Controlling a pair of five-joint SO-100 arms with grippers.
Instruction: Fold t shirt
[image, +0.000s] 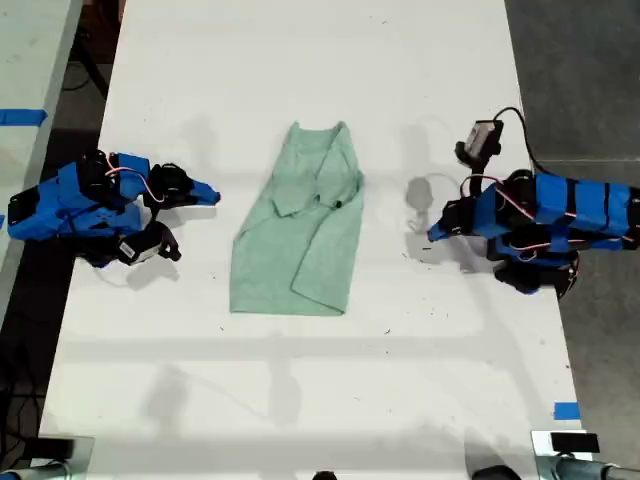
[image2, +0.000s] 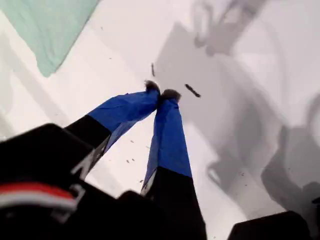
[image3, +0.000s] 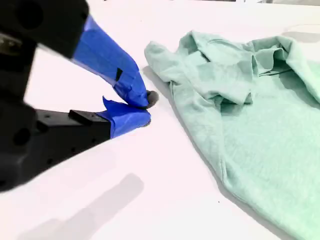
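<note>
- The t shirt lies folded into a long narrow strip near the middle of the white bench, with its collar end bunched toward the far edge in the exterior view.
- My first gripper has its blue-taped tips pressed together and holds nothing. It is over bare bench, clear of the shirt.
- My second gripper also has its tips pressed together on nothing, just beside the shirt's bunched end.
</note>
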